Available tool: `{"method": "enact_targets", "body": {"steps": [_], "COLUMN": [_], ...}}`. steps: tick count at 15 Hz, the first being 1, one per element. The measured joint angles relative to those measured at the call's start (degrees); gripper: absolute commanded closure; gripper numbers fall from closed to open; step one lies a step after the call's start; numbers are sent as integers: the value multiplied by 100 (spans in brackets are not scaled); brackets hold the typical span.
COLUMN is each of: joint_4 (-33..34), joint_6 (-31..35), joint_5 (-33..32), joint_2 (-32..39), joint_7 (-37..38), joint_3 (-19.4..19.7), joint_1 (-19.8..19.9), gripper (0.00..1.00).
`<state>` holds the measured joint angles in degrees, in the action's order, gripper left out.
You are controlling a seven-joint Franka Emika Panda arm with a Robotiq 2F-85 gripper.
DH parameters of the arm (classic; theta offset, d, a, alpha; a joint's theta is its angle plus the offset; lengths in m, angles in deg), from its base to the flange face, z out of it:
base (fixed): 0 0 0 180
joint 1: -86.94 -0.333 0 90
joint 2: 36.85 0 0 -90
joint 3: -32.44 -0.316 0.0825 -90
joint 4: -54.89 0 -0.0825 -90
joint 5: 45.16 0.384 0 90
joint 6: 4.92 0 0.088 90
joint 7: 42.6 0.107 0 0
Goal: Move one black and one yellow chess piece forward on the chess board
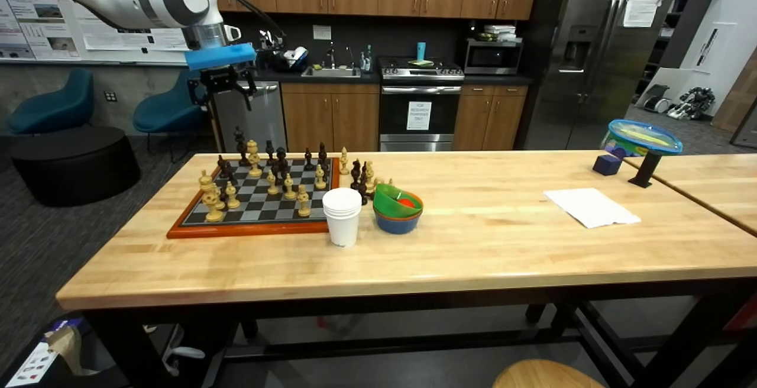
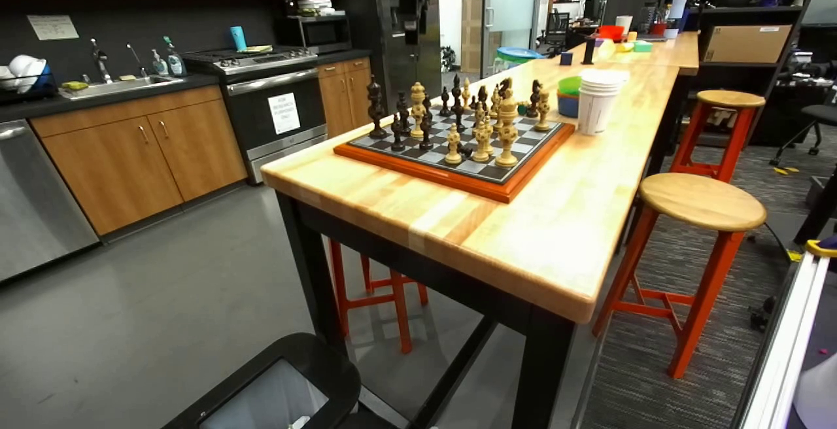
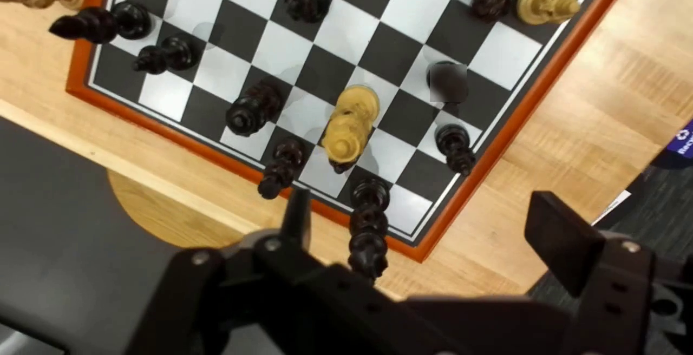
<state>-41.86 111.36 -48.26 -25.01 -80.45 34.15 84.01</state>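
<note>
board (image 3: 327, 71)—cropped in wrist view, black piece (image 3: 448, 82) blurred

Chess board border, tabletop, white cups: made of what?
Chess board border: likely lacquered wood; smooth reddish sheen, grain unclear.
Tabletop: wood, satin; joined strips, grain and glare show.
White cups: paper or foam, matte; nested, no clear shine; can't tell which.

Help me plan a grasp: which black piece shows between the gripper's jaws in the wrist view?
The long black piece nearest the chess board's lowest corner: only it shows between the gripper's open jaws; the other black pieces show higher up.
</note>
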Motion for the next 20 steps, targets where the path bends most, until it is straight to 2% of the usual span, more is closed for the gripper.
{"method": "enact_targets", "body": {"steps": [6, 20], "joint_4": [1059, 1321], "joint_6": [-54, -76], "joint_5": [2, 7], "joint_2": [845, 1255], "joint_7": [1, 83], "joint_3": [-133, -201], "joint_1": [284, 425], "gripper": [0, 0]}}
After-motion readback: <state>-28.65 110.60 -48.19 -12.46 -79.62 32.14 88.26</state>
